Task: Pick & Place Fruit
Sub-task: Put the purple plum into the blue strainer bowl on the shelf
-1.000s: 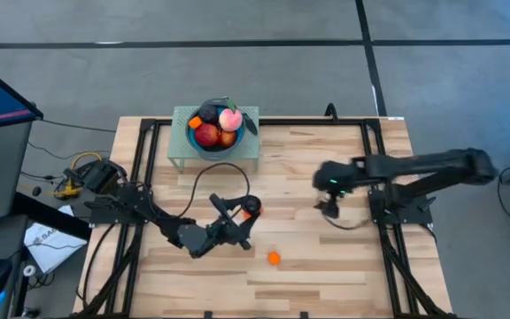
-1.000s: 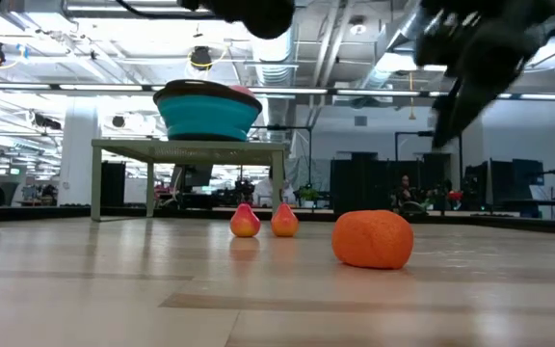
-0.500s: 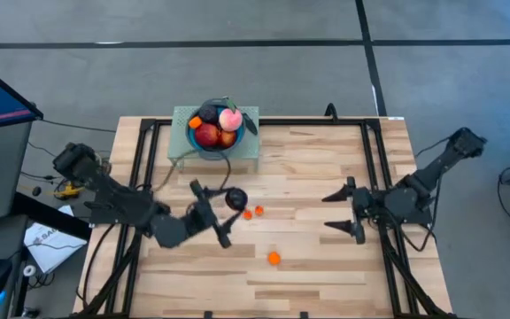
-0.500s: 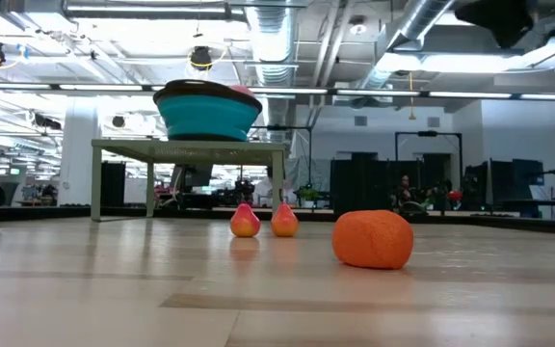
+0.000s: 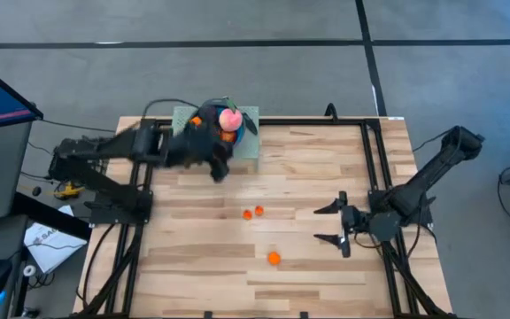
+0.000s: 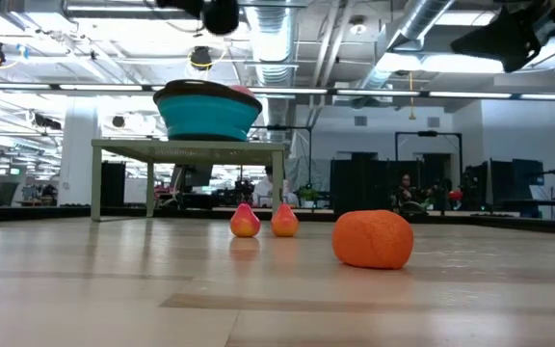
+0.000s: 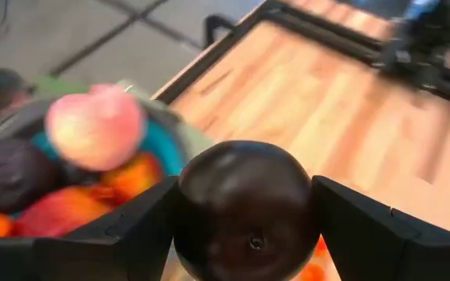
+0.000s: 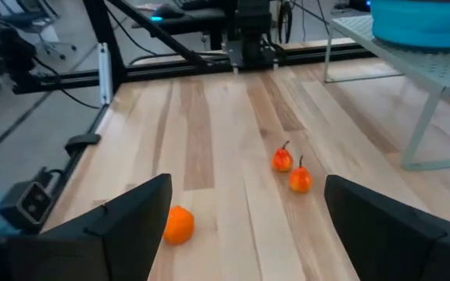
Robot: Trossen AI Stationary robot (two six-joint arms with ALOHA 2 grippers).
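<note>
Over the blue bowl (image 7: 162,140) at the counter's (image 5: 326,177) far left, left end effector (image 7: 244,226) clamped on a dark plum (image 7: 244,207). Right end effector (image 5: 333,224) wide open, empty, low at right; three small orange fruits (image 5: 274,258) mid-counter.

The counter (image 5: 308,168) is pale wood in planks, smooth with a soft sheen, edged by matt black metal rails. The plum (image 7: 244,209) looks glossy and smooth, held between matt black plastic fingers (image 7: 131,234). The loose orange (image 6: 372,238) has a rough, pebbled matt skin. The bowl (image 6: 206,114) looks like smooth teal plastic, on a perforated pale-green metal stand (image 8: 436,66).
</note>
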